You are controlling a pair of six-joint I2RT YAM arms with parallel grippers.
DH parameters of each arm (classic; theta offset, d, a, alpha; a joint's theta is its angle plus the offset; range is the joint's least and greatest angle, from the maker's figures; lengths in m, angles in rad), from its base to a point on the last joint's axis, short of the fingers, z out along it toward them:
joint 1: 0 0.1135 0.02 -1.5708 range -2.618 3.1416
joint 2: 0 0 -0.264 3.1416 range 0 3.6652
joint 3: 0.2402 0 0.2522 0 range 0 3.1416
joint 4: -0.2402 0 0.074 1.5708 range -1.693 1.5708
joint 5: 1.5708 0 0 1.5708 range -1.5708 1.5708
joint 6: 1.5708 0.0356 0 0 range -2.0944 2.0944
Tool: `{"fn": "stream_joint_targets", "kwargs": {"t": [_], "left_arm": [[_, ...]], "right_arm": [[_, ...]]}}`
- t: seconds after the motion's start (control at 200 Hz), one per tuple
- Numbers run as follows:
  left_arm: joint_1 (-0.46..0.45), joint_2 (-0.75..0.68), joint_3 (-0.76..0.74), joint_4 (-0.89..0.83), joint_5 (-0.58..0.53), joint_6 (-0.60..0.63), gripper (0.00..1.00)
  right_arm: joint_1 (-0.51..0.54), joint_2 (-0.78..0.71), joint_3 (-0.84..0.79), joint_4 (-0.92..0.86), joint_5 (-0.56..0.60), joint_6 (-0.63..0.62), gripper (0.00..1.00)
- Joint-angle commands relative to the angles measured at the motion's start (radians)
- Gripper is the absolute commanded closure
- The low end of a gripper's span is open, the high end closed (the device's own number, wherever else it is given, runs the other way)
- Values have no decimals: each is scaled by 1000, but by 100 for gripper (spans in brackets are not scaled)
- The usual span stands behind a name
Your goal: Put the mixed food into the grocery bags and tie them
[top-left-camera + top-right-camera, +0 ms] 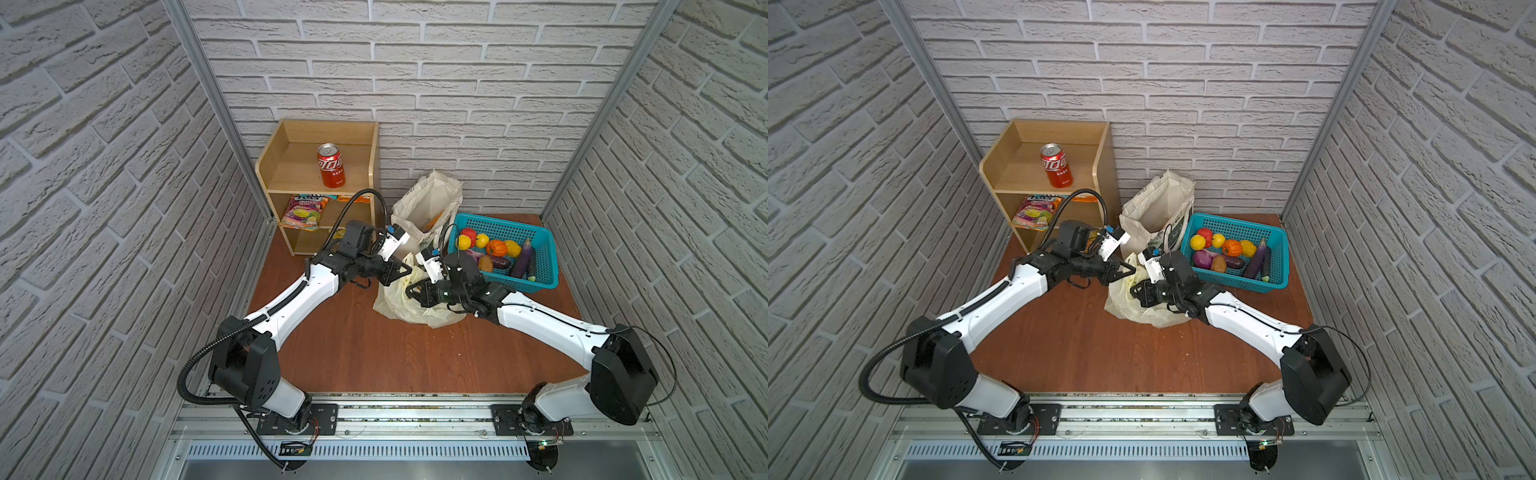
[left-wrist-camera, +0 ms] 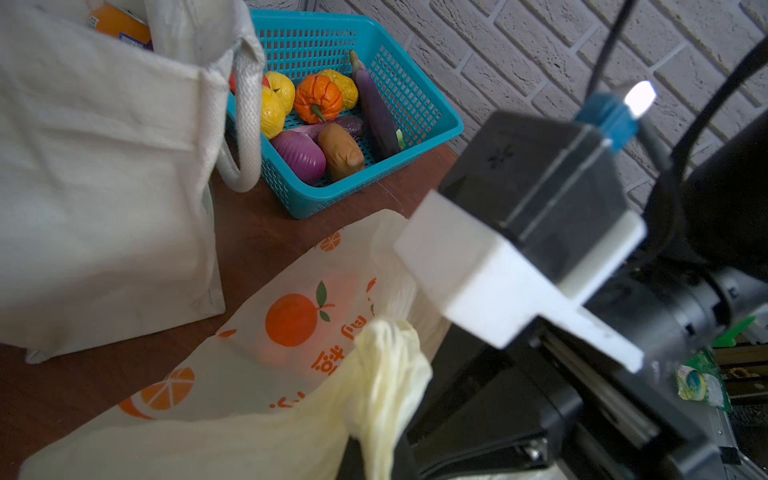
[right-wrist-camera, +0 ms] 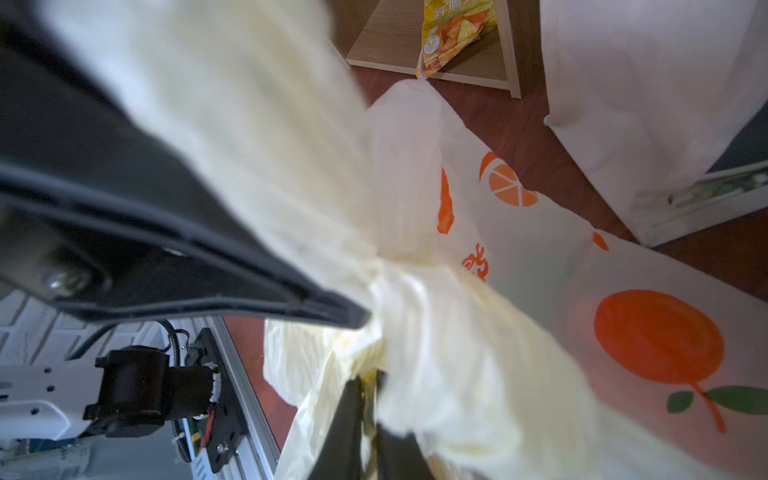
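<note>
The pale-yellow plastic bag [image 1: 399, 307] [image 1: 1125, 305], printed with oranges, lies crumpled on the wooden table between both arms. My left gripper [image 1: 409, 270] [image 2: 376, 461] is shut on one twisted handle [image 2: 386, 374] of it. My right gripper [image 1: 409, 291] [image 3: 370, 444] faces it from the other side, its fingers nearly together with bunched plastic [image 3: 415, 299] pinched between them. A faint reddish shape shows through the bag wall [image 2: 286, 349]. Behind stands the cream canvas tote [image 1: 419, 208] [image 2: 104, 166], open, with an orange packet inside.
A turquoise basket [image 1: 544, 266] of toy vegetables sits right of the tote. At back left a wooden shelf [image 1: 270, 166] holds a red cola can [image 1: 331, 165], a pink sweets packet [image 1: 303, 212] and a yellow crisps packet [image 3: 453, 33]. Brick walls close three sides.
</note>
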Motion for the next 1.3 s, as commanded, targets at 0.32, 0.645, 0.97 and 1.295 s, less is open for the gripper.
{"fn": "stream_joint_targets", "kwargs": {"t": [0.32,0.645,0.97,1.295], "left_arm": [[-46,-267,-332,562,-337,-157,100],[-99,-305,-423,734,-425,-160,100],[-109,-296,-406,709,-386,-137,100],[-112,-296,-399,675,-349,-115,100]], "right_arm": [[-51,-272,48,-131,66,218,41],[-51,-233,50,34,-47,487,37],[-50,-182,-13,190,-40,611,35],[-61,-168,-25,226,11,621,35]]}}
